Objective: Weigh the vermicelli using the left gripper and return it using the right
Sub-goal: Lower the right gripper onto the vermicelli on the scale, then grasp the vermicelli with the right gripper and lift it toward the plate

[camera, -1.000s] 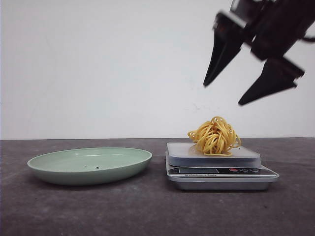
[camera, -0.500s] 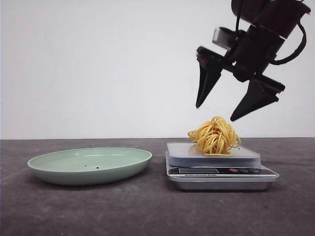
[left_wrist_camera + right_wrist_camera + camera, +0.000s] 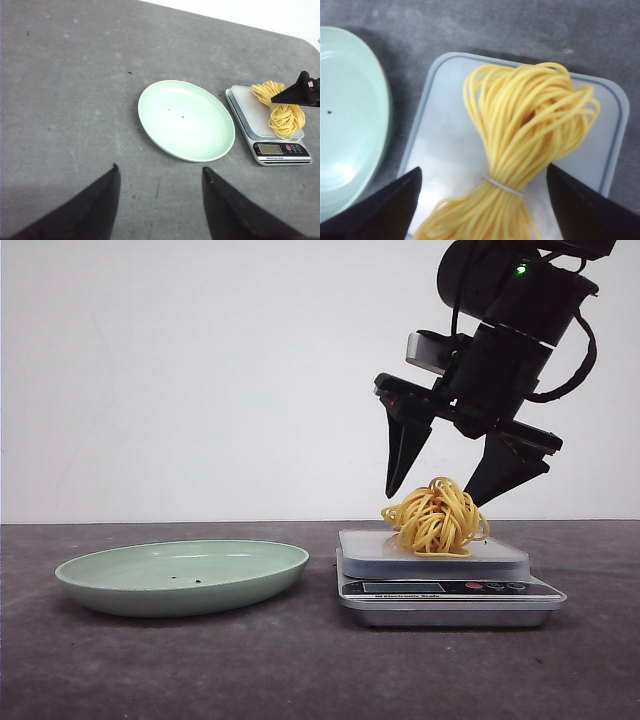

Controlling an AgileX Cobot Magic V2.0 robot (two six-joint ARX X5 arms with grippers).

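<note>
Right gripper (image 3: 437,492) — jaws spread wide, having descended over the preceding second — straddled the vermicelli (image 3: 436,517) resting on the scale (image 3: 440,575), indicating weighing done and the return pickup imminent.

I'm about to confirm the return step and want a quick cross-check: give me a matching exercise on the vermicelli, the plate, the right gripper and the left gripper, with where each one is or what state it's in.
Things:
1. vermicelli
2. green plate
3. right gripper
4. left gripper

States:
A. open, over bare grey table, away from the kitchen scale
B. empty apart from a few dark specks
C. lying on the scale's platform
D. open, fingers straddling the noodle bundle from above

Pairs: 1-C, 2-B, 3-D, 4-A
</note>
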